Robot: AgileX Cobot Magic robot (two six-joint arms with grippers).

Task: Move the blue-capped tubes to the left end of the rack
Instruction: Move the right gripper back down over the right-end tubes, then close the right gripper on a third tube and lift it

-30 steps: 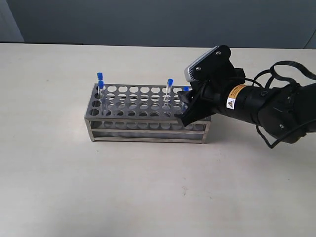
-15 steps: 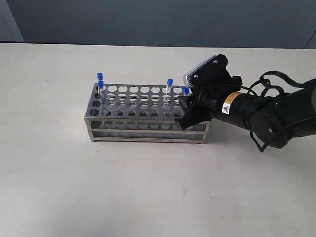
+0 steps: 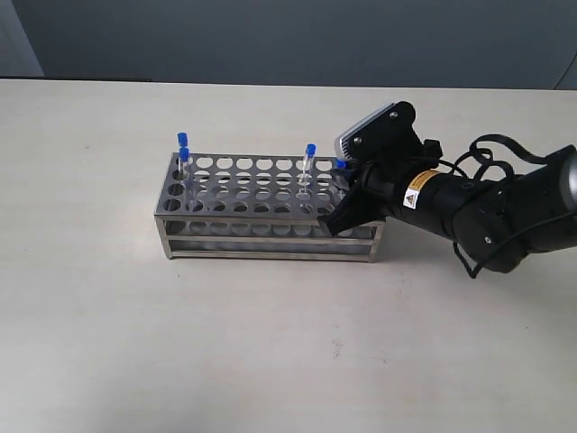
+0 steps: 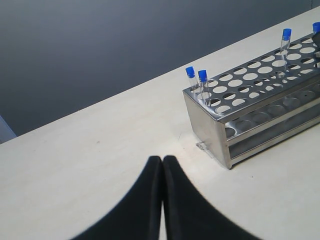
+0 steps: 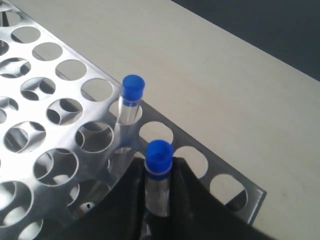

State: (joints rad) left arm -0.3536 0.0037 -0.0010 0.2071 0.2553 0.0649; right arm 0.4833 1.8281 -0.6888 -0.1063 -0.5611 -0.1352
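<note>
1. Exterior view: a rectangular silver perforated metal rack stands on a beige table. Two thin clear blue-capped tubes stand at its left end and a third tube right of the middle. The right gripper is at the right end.
2. Left wrist view: the left gripper is clenched and empty, above the table and apart from the rack.
3. Right wrist view: the right gripper's black fingers grasp the fourth tube, which stands in a rack hole.

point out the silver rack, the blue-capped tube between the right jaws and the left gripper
silver metal rack (image 4: 207,129): left wrist view, end wall
blue-capped clear tube (image 5: 158,187): right wrist view, body below cap
black left gripper (image 4: 163,160): left wrist view, where jaws meet
</note>
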